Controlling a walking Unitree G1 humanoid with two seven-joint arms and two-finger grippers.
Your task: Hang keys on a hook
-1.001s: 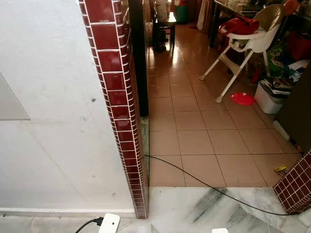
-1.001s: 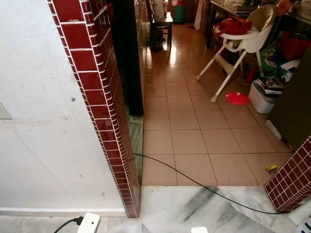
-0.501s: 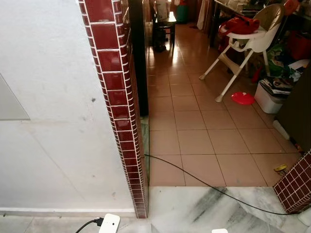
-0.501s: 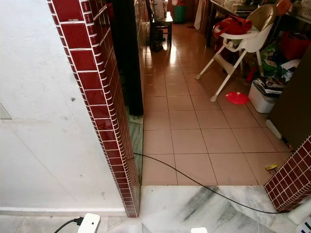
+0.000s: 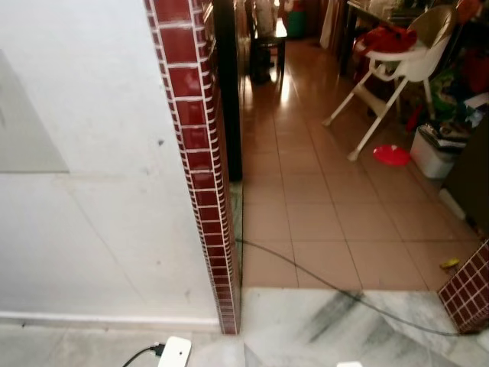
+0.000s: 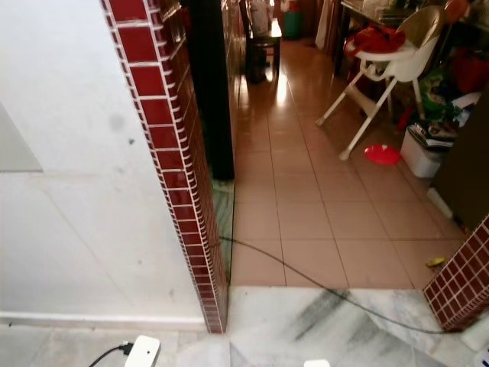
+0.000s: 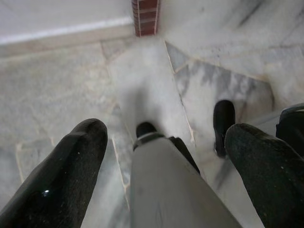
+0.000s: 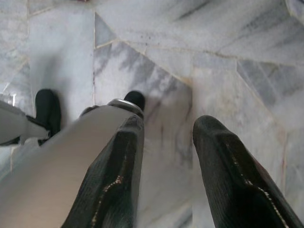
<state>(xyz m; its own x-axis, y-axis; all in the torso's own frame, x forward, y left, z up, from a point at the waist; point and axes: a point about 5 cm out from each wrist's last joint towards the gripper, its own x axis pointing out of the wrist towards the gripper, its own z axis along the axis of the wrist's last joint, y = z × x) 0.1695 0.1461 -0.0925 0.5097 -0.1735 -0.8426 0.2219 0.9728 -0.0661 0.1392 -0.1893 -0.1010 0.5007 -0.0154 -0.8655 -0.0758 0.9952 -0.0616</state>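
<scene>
Left hand point(image 7: 161, 175) and right hand point(image 8: 166, 175) hang idle, fingers apart and holding nothing.
Both point down at the marble floor point(image 8: 228, 57) by the robot's feet. Since a second ago the head view has slid and blurred slightly: the red-tiled pillar point(image 5: 200, 168) sits further right and the wall point(image 5: 84, 115) takes more room (the camera turning, not the things). I judge the robot is searching; no keys or hook can be made out.

light: bright glare on glossy terracotta floor tiles point(image 5: 284, 90), upper centre
blur: soft throughout
wrist views: evenly lit, slightly blurred
</scene>
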